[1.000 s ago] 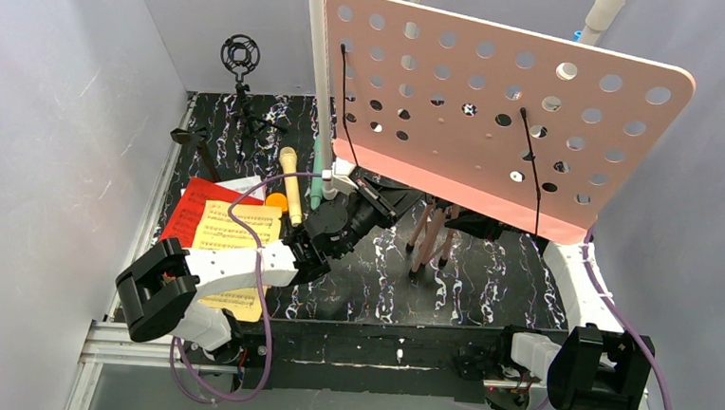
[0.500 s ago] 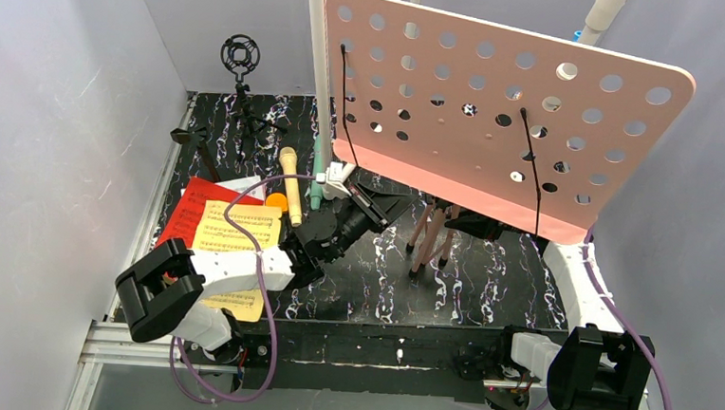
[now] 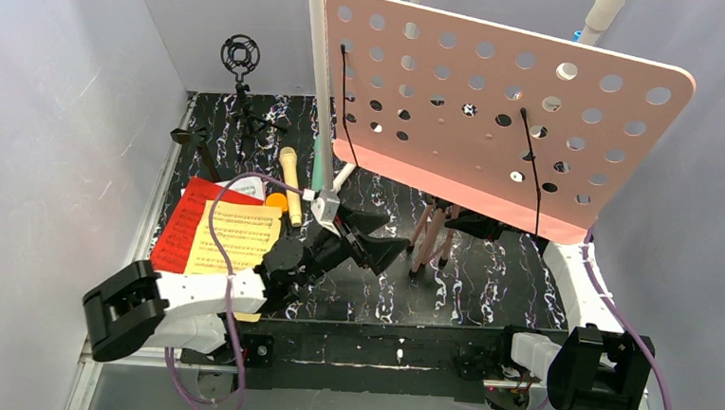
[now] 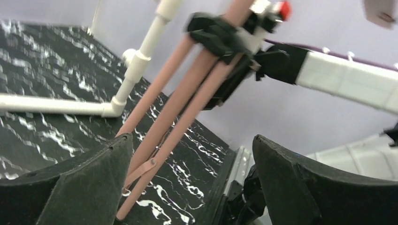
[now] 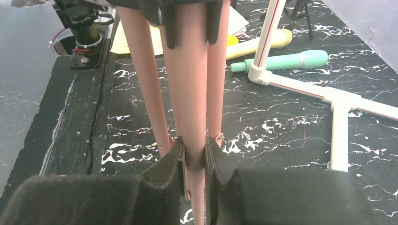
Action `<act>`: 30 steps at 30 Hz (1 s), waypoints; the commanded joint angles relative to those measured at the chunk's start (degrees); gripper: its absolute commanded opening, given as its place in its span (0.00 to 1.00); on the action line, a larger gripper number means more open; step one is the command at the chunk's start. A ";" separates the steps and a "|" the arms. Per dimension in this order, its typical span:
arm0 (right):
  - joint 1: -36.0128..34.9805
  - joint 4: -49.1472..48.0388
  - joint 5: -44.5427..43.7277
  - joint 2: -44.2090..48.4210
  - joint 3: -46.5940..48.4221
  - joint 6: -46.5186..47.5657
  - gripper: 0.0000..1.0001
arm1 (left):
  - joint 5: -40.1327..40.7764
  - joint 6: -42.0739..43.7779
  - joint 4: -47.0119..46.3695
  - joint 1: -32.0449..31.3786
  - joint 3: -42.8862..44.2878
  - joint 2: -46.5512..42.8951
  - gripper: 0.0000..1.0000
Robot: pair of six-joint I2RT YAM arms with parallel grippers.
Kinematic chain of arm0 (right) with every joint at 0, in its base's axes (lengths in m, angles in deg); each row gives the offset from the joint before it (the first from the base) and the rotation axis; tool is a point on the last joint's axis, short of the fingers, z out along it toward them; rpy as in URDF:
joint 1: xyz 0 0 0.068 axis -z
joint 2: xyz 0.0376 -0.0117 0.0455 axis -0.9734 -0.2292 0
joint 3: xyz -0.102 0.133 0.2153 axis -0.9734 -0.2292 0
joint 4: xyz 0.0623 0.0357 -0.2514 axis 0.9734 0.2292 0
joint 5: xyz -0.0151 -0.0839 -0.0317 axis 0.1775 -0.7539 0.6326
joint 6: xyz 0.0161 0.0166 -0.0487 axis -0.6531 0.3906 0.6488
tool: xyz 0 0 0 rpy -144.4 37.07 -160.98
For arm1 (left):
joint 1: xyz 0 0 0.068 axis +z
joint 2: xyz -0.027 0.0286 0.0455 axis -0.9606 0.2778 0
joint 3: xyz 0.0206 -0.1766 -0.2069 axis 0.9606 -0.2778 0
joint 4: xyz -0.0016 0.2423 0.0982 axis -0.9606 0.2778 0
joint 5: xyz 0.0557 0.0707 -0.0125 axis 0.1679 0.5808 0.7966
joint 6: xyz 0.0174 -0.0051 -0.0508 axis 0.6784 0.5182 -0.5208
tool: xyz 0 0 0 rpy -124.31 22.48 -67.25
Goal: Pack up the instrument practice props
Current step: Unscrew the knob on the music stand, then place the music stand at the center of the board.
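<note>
The pink hole-punched music stand (image 3: 497,118) stands upright on its tripod legs (image 3: 428,236) at mid-table. My right gripper (image 5: 194,157) is shut on one of the stand's folded legs, below the hub where they join; from above it (image 3: 451,220) shows under the desk's lower edge. My left gripper (image 3: 382,237) is open just left of the legs (image 4: 173,117), holding nothing, its fingers (image 4: 84,183) wide apart. Yellow sheet music (image 3: 233,240) lies on a red folder (image 3: 179,224) at the left. The yellow microphone (image 5: 263,44) and mint-green microphone (image 5: 286,61) lie beside them.
A white plastic pipe frame (image 5: 338,101) lies on the mat behind the stand, with an upright pipe (image 3: 317,79) beside the desk's left edge. A small black microphone tripod (image 3: 242,65) stands at the back left. An orange ball (image 3: 276,202) sits by the folder. Grey walls enclose both sides.
My left gripper has opened wide and drawn back from the desk's lower left corner toward the near side, now beside the legs. The right gripper and stand have not moved.
</note>
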 commanded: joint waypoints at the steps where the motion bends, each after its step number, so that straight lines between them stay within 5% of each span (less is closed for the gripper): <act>1: -0.20 3.08 0.48 0.12 -1.48 -3.20 0.01 | 2.92 26.57 10.51 -5.52 5.25 -7.40 0.98; 10: -0.16 2.91 0.35 0.09 -1.57 -3.26 0.01 | 10.91 45.38 12.41 -11.91 16.12 -1.63 1.00; 21: -0.20 2.72 0.43 0.29 -1.97 -3.35 0.01 | 15.51 46.79 8.00 -12.47 28.55 9.64 1.00; 30: -0.20 2.58 0.53 0.36 -2.08 -3.43 0.01 | 18.35 46.51 6.25 -12.48 34.27 14.36 0.83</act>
